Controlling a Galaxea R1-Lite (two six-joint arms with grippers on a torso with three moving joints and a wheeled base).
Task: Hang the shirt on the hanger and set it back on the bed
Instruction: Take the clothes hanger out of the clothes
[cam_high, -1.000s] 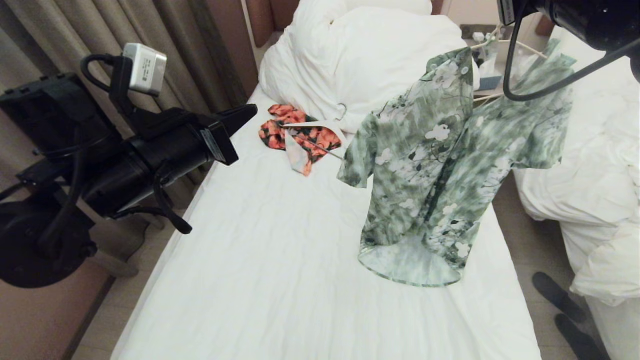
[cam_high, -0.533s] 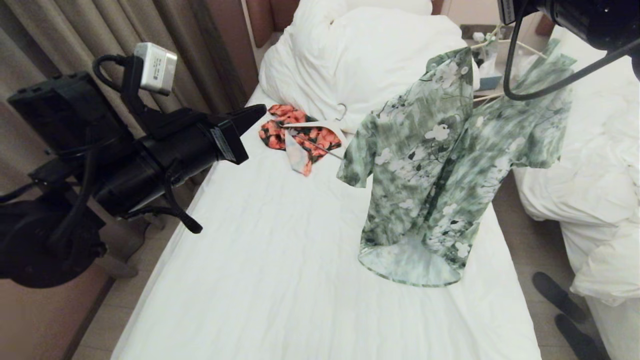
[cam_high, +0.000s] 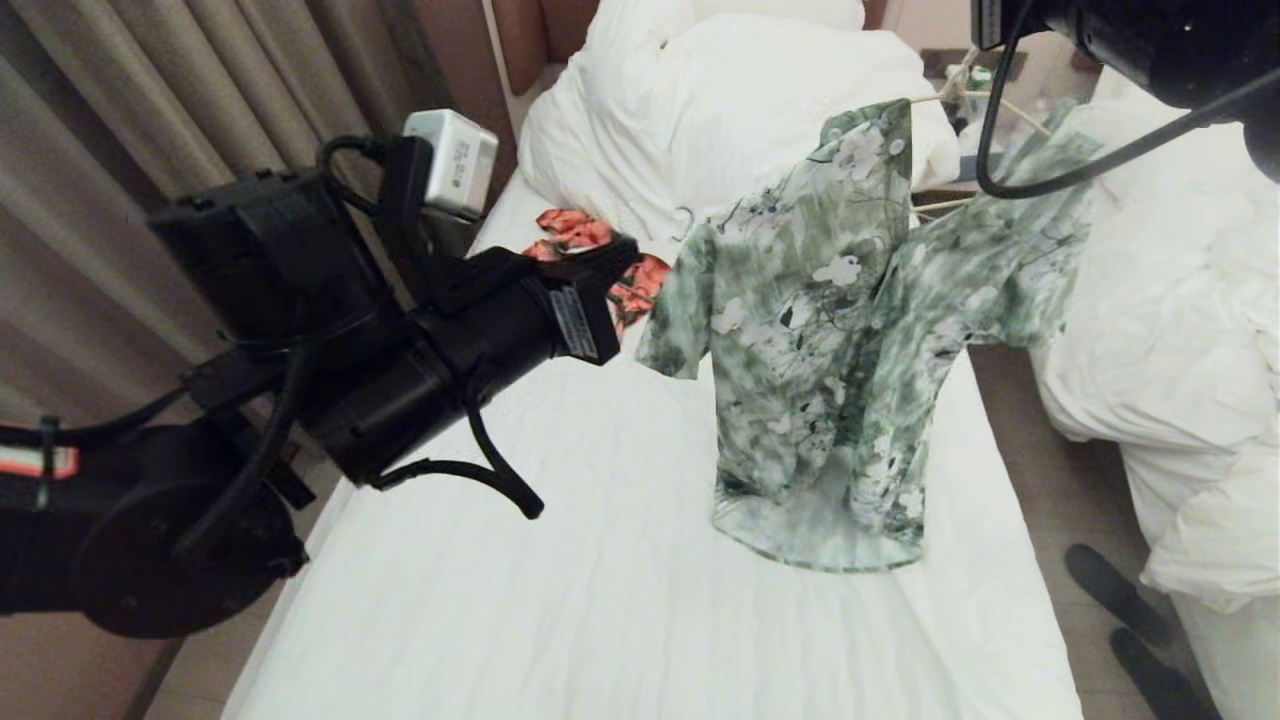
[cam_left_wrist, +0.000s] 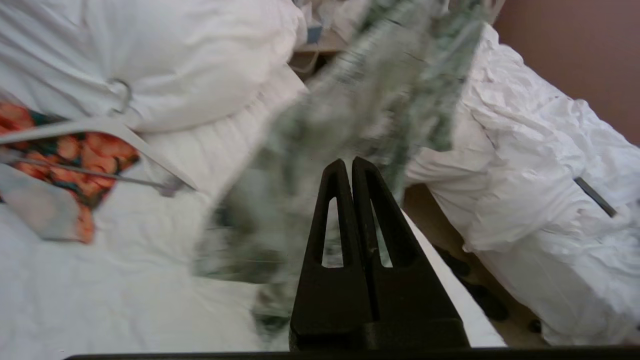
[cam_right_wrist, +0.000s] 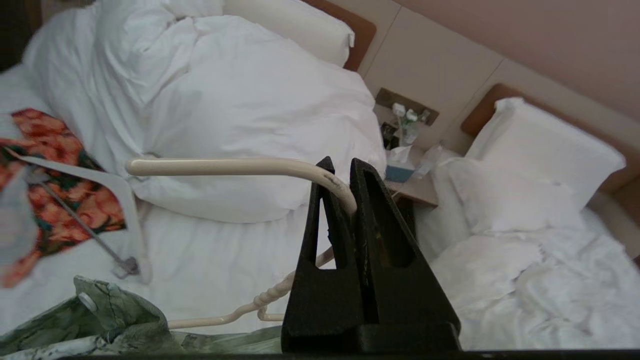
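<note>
Green-and-white shirt (cam_high: 840, 340) with white flowers and dark leaves hung on the thin cream wire hanger (cam_right_wrist: 235, 167), raised above the long bed (cam_high: 600, 600) with its plain white sheet, the hem brushing the sheet near the bed's right edge. Our right gripper (cam_right_wrist: 340, 172) was clamped tight on the hanger's curved hook, high at the right of the head view. Our left gripper (cam_left_wrist: 351, 167), fingers pressed together and holding nothing, pointed toward the shirt's left sleeve from over the left side of the bed, not touching it. Behind it lay the orange-and-black floral garment (cam_high: 610, 260) on a wide flat white hanger (cam_left_wrist: 100, 127), beside the big white duvet (cam_high: 720, 110). Another white bed (cam_high: 1180, 320) stood to the right.
</note>
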